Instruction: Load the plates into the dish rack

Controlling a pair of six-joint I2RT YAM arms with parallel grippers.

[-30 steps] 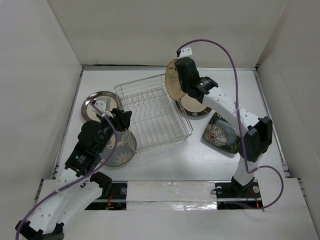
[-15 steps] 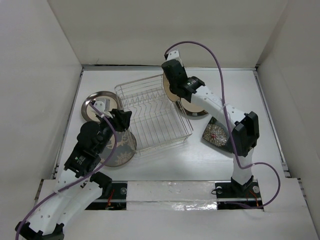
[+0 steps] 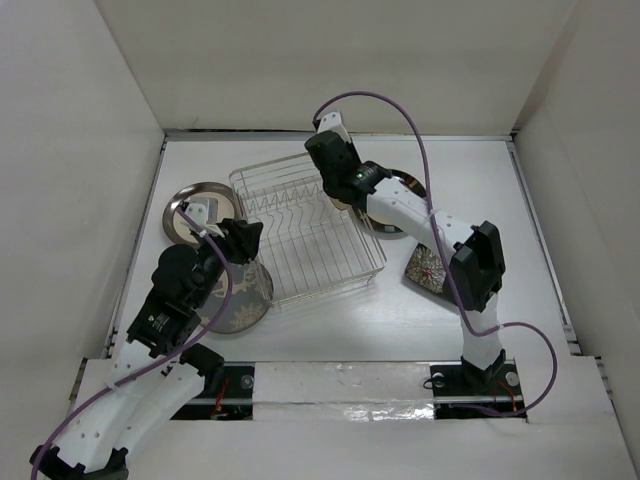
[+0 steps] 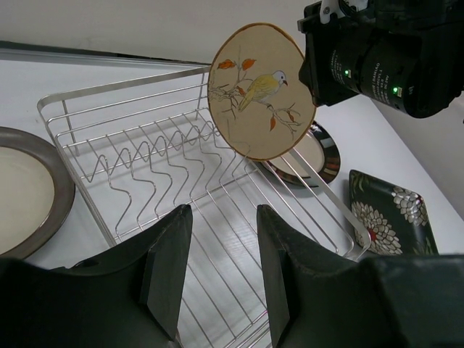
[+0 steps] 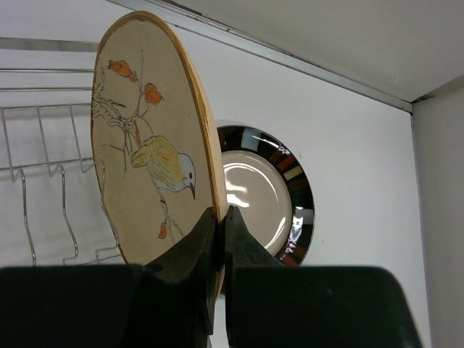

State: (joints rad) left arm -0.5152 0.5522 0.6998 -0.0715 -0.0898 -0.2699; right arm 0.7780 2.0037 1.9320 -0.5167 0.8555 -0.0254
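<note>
A robotics lab booth, going by bare white walls (image 3: pixel 330 60) boxing a white table (image 3: pixel 420 320) with bolted robot arms (image 3: pixel 400 205).

Tan plate (image 4: pixel 259 90) with yellow bird, silver rack (image 4: pixel 123 83), black white-flowered plate (image 4: pixel 388 217), dark-rimmed cream plate (image 5: pixel 257 192)

From here I see a white tabletop (image 3: pixel 330 320) boxed in by plain off-white panels: a back wall (image 3: pixel 340 60) rising from its far edge, a left wall (image 3: pixel 60 180) and a right wall (image 3: pixel 590 170) along its sides. A dark seam (image 3: pixel 200 131) runs where the tabletop meets the back wall. Along its near edge lies a shiny, crinkled tape strip (image 3: pixel 340 385). The light is soft and even, leaving only faint shadows on the tabletop.
</note>
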